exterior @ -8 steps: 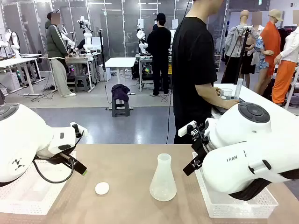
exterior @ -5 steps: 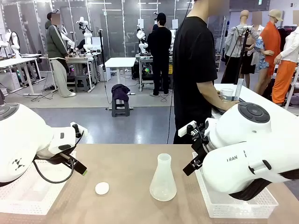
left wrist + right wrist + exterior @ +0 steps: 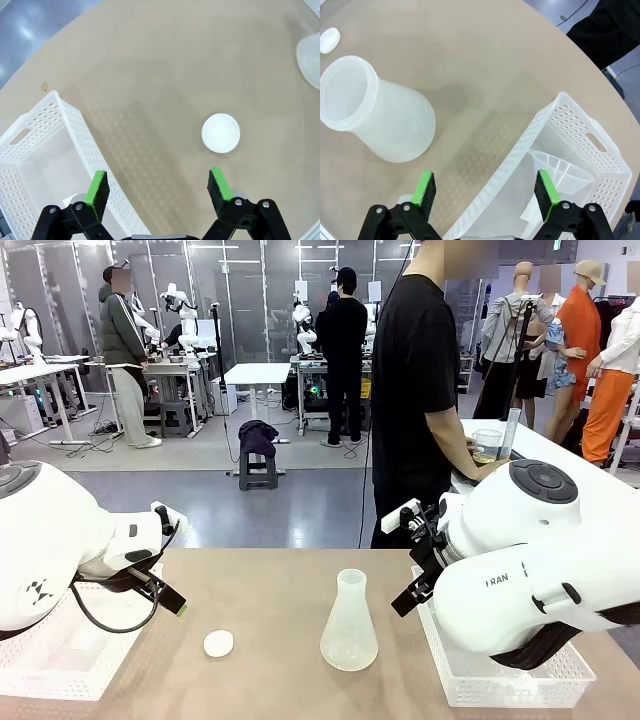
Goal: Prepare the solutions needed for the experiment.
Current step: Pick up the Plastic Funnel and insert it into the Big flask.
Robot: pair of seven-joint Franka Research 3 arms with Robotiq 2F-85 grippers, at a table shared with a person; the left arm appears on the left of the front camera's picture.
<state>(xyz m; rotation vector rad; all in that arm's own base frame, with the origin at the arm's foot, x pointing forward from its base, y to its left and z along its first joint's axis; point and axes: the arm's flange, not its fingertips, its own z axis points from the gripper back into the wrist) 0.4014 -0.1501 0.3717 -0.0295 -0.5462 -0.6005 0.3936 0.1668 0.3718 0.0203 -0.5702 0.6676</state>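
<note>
Left gripper [image 3: 158,187] and right gripper [image 3: 486,192] released, both empty.
Left near white cap [image 3: 220,132]; right beside frosted flask [image 3: 375,110]; person's hand [image 3: 488,469] at beaker [image 3: 487,442] of yellowish solution [image 3: 487,456].

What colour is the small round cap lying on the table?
White. The cap shows best in the left wrist view, against the tan tabletop.

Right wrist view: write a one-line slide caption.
Open right gripper facing a frosted conical flask and a white perforated basket holding a clear funnel.
</note>
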